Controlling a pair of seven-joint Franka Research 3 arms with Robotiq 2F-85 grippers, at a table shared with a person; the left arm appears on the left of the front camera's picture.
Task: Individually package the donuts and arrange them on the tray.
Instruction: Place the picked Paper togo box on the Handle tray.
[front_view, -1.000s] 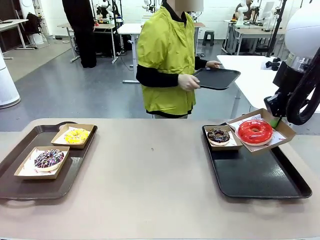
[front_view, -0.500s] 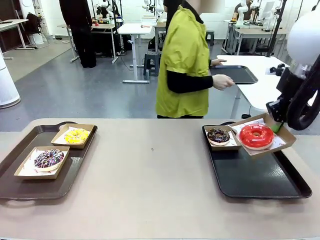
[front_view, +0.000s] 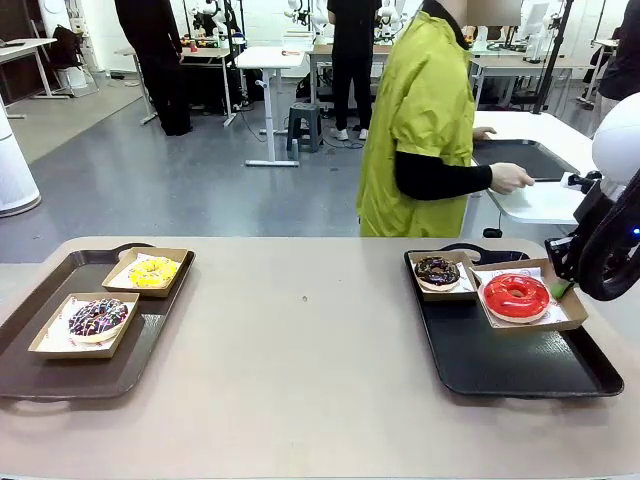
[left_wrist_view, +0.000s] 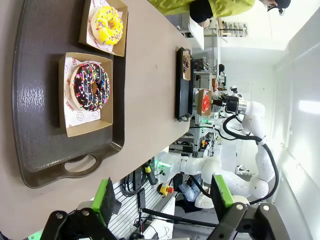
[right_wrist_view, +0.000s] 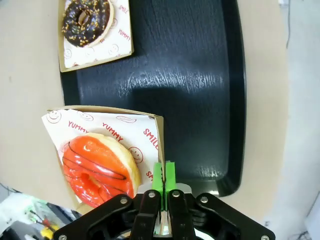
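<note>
Donuts (front_view: 516, 296): four counted, each boxed, two on or over each tray.
Right gripper (right_wrist_view: 163, 181) pinched on red donut's box wall over black tray (front_view: 530, 360); left gripper (left_wrist_view: 162, 197) spread wide, holding nothing.

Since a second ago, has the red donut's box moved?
Yes. The red donut's box, pinched by the right gripper, has come down toward the black tray, beside the chocolate donut's box.
</note>
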